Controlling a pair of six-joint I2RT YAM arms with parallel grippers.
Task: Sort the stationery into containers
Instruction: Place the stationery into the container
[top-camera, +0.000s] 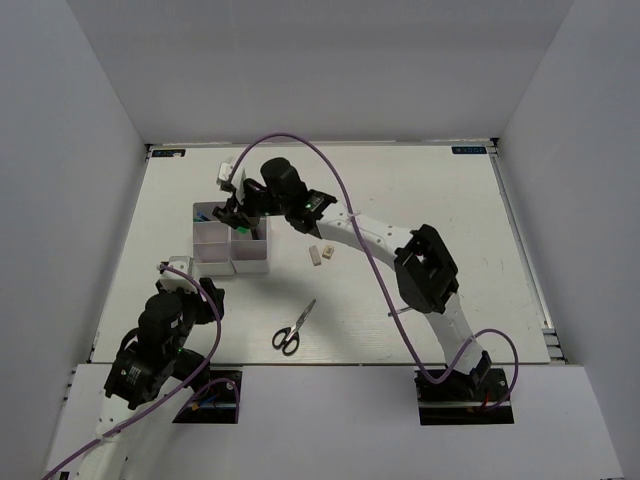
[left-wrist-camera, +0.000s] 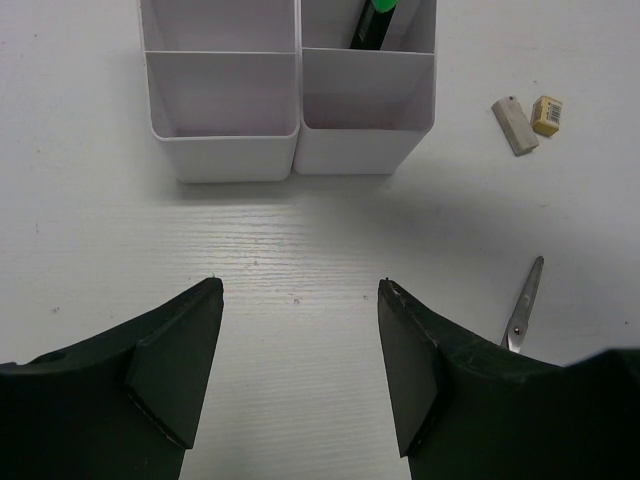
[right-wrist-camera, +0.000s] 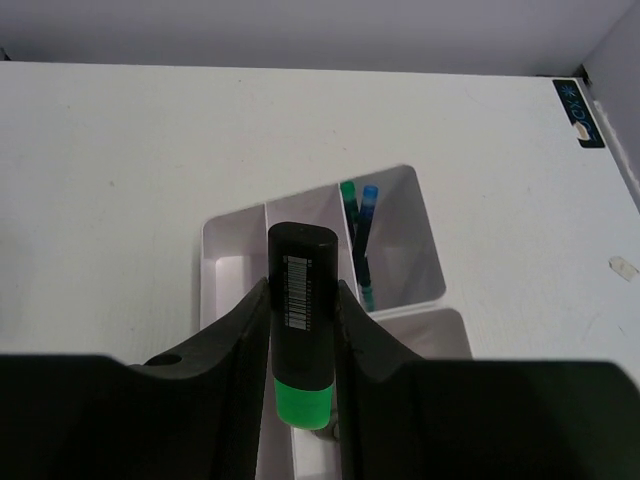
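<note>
Right fingers (right-wrist-camera: 240, 335) pinch green, black-capped plastic highlighter (right-wrist-camera: 300, 300) mid-length over white compartmented tray (right-wrist-camera: 225, 262) at ten o'clock; judged light, rigid, slick. Left fingers (left-wrist-camera: 180, 350) wide, empty.

White table (top-camera: 430, 200), white enclosure walls (top-camera: 330, 60); small blue sticker (top-camera: 468, 150) at far right corner, another sticker (top-camera: 168, 153) far left.

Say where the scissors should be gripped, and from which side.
The scissors lie flat on the table, blades closed, handles nearest the arms. Probably pinch across the narrow blades just past the pivot, coming straight down, since nothing stands up to grip from the side.
</note>
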